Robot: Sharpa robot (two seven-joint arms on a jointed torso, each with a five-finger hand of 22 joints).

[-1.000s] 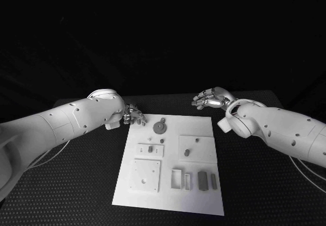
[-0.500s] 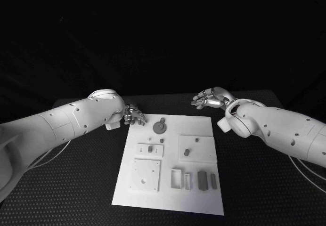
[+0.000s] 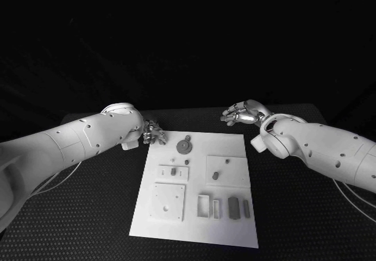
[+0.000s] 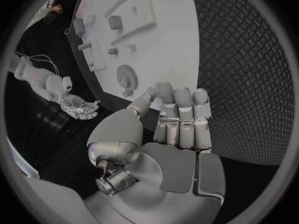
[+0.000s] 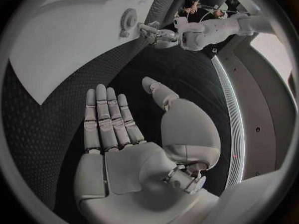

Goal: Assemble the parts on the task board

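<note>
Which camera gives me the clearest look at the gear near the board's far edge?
The left wrist view: the gear is closest there and its teeth are visible. The head view shows it small; the right wrist view shows it edge-on and distorted.

I see the black table [image 3: 94,217], its top textured with a fine raised pattern. The white task board [image 3: 227,147] lies flat at its middle, long side running away from me.

One white task board [image 3: 235,228] lies between two hands, left hand [image 3: 154,133] and right hand [image 3: 241,115]; one gear [image 3: 185,145] sits nearest the left hand.
</note>
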